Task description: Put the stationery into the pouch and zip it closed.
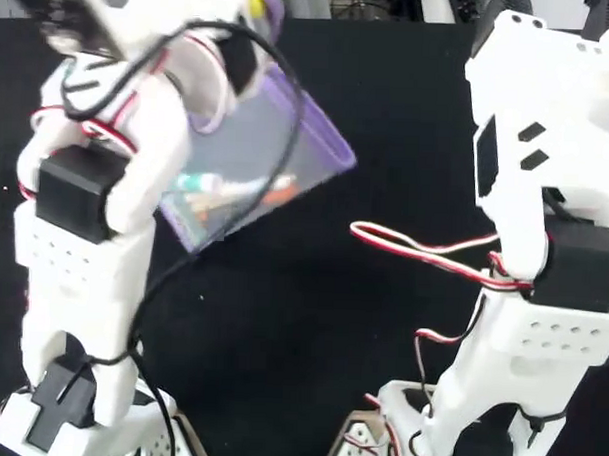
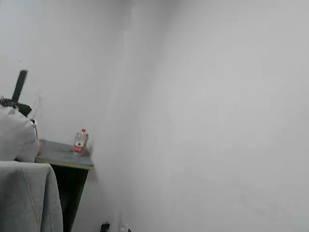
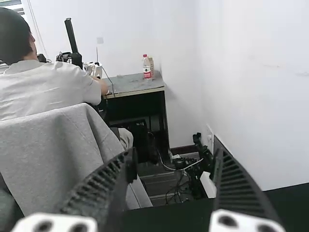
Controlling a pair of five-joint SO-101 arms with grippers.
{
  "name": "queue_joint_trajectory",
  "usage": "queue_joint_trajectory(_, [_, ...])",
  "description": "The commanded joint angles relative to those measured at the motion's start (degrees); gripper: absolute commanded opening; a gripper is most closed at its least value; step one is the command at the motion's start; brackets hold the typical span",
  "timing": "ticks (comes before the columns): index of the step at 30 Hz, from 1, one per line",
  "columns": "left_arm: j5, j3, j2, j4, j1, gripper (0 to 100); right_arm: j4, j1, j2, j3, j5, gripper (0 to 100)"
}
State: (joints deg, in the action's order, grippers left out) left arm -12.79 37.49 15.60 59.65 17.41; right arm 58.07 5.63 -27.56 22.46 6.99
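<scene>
The clear pouch [image 1: 252, 156] with a purple zip edge hangs tilted above the black table, at the left. Inside it lie pens and other stationery [image 1: 231, 193], gathered at its low corner. My left gripper [image 1: 244, 24] sits at the pouch's upper corner by a yellow piece and looks shut on that edge, though the arm blurs it. The left arm is raised high in front of the pouch. My right gripper [image 3: 171, 193] is open with nothing between its black ribbed fingers [image 3: 108, 181], and it points out at the room. The right arm [image 1: 545, 226] stands folded at the right, apart from the pouch.
Bare black table [image 1: 311, 318] spreads between the two arms. Red and white cables [image 1: 424, 254] loop out from the right arm. Beyond the table, a person sits in a chair with a grey cover [image 3: 53, 150] at a desk with a bottle [image 3: 146, 66].
</scene>
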Motion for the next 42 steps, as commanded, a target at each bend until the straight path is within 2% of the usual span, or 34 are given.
queue_joint_trajectory(1, [0.18, 3.65, 1.23, 3.52, 1.27, 3, 0.09, 0.97, 0.48, 2.42, 0.44, 24.7])
queue_joint_trajectory(8, [0.62, 5.32, 8.97, 3.78, 1.27, 3, 0.44, 0.97, 0.31, 2.51, 0.26, 24.7])
queue_joint_trajectory(13, [1.93, 5.23, 16.18, 3.78, 0.31, 3, 1.76, 0.44, 0.04, 2.59, -3.43, 24.7])
queue_joint_trajectory(16, [5.54, 5.23, 19.08, 3.78, -1.63, 3, 5.19, -2.02, -0.31, 3.47, -6.51, 24.7])
queue_joint_trajectory(21, [6.33, 5.14, 20.4, 6.42, -1.89, 3, 10.99, -8.44, -1.19, 3.82, -13.01, 24.7])
queue_joint_trajectory(26, [5.89, 5.14, 20.4, 12.22, -1.89, 3, 16.62, -12.75, -5.23, 3.74, -12.75, 24.7])
queue_joint_trajectory(30, [6.33, 5.14, 20.75, 12.92, -1.89, 3, 21.27, -16.26, -10.77, 3.65, -13.01, 24.8])
queue_joint_trajectory(35, [5.98, 5.14, 20.92, 13.01, -1.89, 3, 30.15, -23.91, -19.47, 3.3, -14.86, 24.8])
queue_joint_trajectory(39, [6.24, 5.14, 20.92, 13.01, -1.89, 3, 37.89, -34.29, -24.84, 3.3, -16.97, 25.3])
queue_joint_trajectory(42, [5.98, 5.14, 20.92, 13.01, -1.89, 3, 43.08, -41.05, -27.82, 3.21, -16.35, 31.8])
